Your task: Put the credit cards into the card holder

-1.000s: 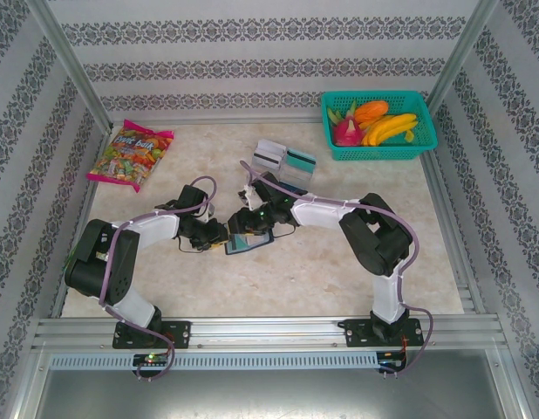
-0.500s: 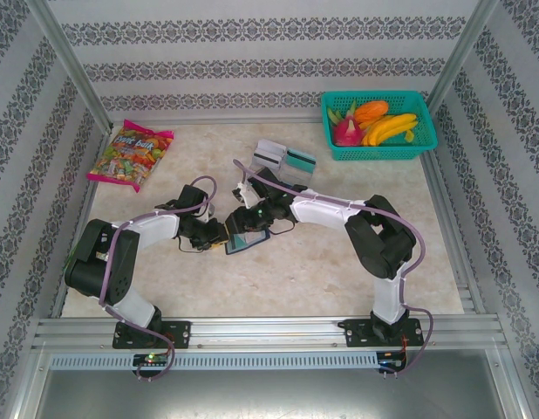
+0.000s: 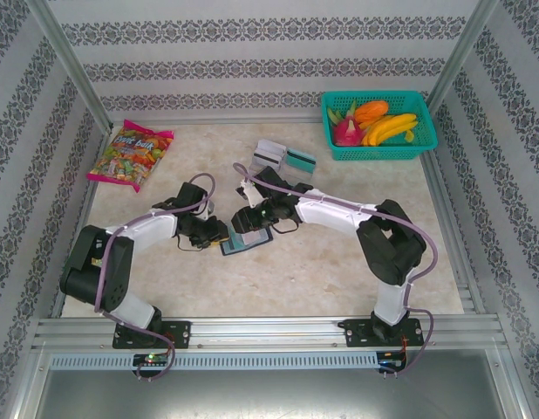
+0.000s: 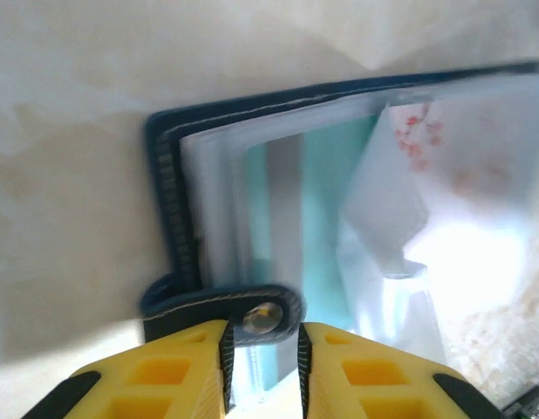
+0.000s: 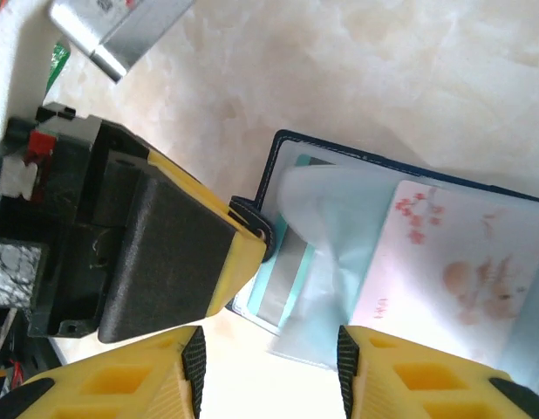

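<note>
The navy card holder [image 3: 248, 243] lies open on the table between both grippers. My left gripper [image 4: 262, 336] is shut on its snap tab [image 4: 268, 314], whose round end fills the narrow gap between the pads. A teal card [image 4: 326, 218] with a grey stripe and a white card with pink blossoms [image 5: 453, 262] sit in its clear sleeves. My right gripper [image 5: 269, 349] hovers open over the holder's edge [image 5: 278, 144], nothing between its fingers. Two loose credit cards, white-grey [image 3: 269, 154] and teal [image 3: 301, 160], lie farther back.
A teal mesh basket [image 3: 374, 155] with fruit stands at the back right. A candy bag [image 3: 130, 155] lies at the back left. Both forearms meet over the table's middle, close together, with metal frame posts at the sides.
The right arm's elbow has swung out to the right and its gripper has turned a little. The card holder is still in about the same place, at the left gripper.
</note>
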